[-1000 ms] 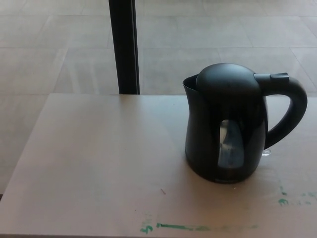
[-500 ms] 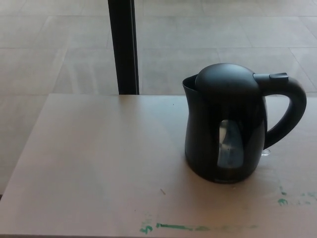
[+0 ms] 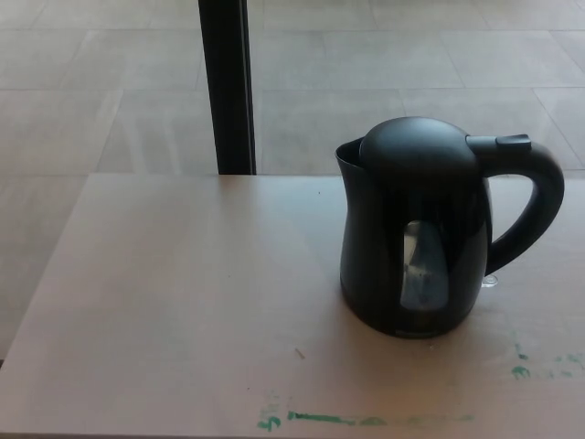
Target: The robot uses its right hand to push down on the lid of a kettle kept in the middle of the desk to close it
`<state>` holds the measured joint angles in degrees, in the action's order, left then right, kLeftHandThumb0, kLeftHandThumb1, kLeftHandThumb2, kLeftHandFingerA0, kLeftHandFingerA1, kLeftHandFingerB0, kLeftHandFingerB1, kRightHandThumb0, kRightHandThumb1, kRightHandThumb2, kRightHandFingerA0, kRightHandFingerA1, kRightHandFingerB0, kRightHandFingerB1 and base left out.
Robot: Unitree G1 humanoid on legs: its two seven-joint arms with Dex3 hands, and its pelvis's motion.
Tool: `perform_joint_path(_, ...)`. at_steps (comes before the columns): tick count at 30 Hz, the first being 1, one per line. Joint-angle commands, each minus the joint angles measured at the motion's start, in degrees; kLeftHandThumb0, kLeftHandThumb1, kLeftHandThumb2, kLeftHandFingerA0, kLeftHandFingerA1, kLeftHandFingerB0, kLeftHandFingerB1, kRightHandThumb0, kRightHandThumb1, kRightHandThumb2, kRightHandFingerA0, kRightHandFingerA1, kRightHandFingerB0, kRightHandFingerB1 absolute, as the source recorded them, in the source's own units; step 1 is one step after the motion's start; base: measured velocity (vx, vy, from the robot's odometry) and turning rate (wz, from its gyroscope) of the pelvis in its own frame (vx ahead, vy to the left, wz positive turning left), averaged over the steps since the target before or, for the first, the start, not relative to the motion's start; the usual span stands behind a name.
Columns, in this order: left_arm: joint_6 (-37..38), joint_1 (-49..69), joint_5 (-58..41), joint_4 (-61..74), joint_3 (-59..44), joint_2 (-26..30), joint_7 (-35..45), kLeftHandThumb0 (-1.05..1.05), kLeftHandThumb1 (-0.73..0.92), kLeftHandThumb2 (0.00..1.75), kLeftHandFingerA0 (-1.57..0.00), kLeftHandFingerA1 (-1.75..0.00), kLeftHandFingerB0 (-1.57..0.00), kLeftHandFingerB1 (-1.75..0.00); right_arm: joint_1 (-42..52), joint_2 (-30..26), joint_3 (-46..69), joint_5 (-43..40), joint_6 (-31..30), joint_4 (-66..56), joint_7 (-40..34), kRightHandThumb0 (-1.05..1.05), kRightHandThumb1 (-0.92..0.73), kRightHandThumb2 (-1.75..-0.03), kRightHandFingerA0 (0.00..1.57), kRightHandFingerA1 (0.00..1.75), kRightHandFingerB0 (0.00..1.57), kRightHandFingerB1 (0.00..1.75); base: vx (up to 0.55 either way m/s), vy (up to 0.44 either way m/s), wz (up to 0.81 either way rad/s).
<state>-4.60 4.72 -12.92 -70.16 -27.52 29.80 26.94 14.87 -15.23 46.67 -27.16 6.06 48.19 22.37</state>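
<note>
On the pale desk (image 3: pixel 164 302), right of its middle, stands a black kettle (image 3: pixel 411 238), upright on its base. Its domed lid (image 3: pixel 416 146) sits down on the body, with no gap visible between lid and rim on the side facing the camera. The spout (image 3: pixel 345 157) points away from the handle (image 3: pixel 535 206), which loops out toward the desk's right edge. A small grey release button (image 3: pixel 514 142) sits where the handle meets the lid. A clear, upright water-level window (image 3: pixel 423 265) is set into the kettle's near side; any marks on it are too small and blurred to read. No brand name, label or lettering can be read anywhere on the kettle body.

Just beside the kettle base, under the handle, a small pale glint (image 3: pixel 491 281) shows on the desk; what it is cannot be told.

Nearer the camera than the kettle, green smears (image 3: pixel 334 419) run along the desk's front edge, with further green specks (image 3: pixel 521 370) below the handle side. These read as stains, not as writing. A short dark scratch (image 3: pixel 299 353) lies on the desk surface, apart from the kettle on its spout side.

Beyond the desk's far edge, on the spout side of the kettle, a black vertical post (image 3: pixel 227 87) rises from a tiled floor (image 3: pixel 91 91).

Neither robot hand appears in the head view, so the state of the fingers of either cannot be told. Nothing touches the kettle.
</note>
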Motion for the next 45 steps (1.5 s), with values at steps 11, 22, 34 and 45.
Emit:
perform_joint_path(11, -0.34, -0.33, -1.02, -0.78, -0.22, 0.95, -0.18, -0.71, 0.54, 0.88, -0.52, -0.66, -0.28, -0.47, -0.48, -1.78, -2.05, -0.27, 4.50, 2.62, 0.19, -0.84, -0.63, -1.00, 0.41, 0.65, 0.14, 0.51, 0.00, 0.000, 0.00)
perform_joint_path(22, -1.17, -0.82, -2.09, 0.04, -0.58, 0.86, -0.73, -0.70, 0.53, 0.89, -0.53, -0.65, -0.29, -0.48, -0.21, -1.58, -3.59, -0.05, 4.96, 1.03, -0.81, -0.85, -0.64, -0.99, 0.41, 0.63, 0.13, 0.50, 0.00, 0.000, 0.00)
perform_joint_path(34, -0.11, -1.97, -5.52, 1.49, -4.51, 0.09, 0.15, -0.63, 0.69, 0.61, -0.47, -0.50, -0.32, -0.35, -0.39, -1.43, -4.22, -1.18, 3.10, -0.99, -1.51, -0.77, -0.75, -0.63, 0.43, 0.52, 0.17, 0.41, 0.00, 0.000, 0.00)
perform_joint_path(45, 1.60, -2.12, -6.46, 3.47, -7.48, -0.10, -4.44, -0.60, 0.72, 0.61, -0.49, -0.46, -0.34, -0.36, -1.76, -1.11, -2.73, -2.73, 4.49, -4.95, -3.66, -0.81, -0.70, -0.61, 0.48, 0.59, 0.25, 0.43, 0.00, 0.000, 0.00)
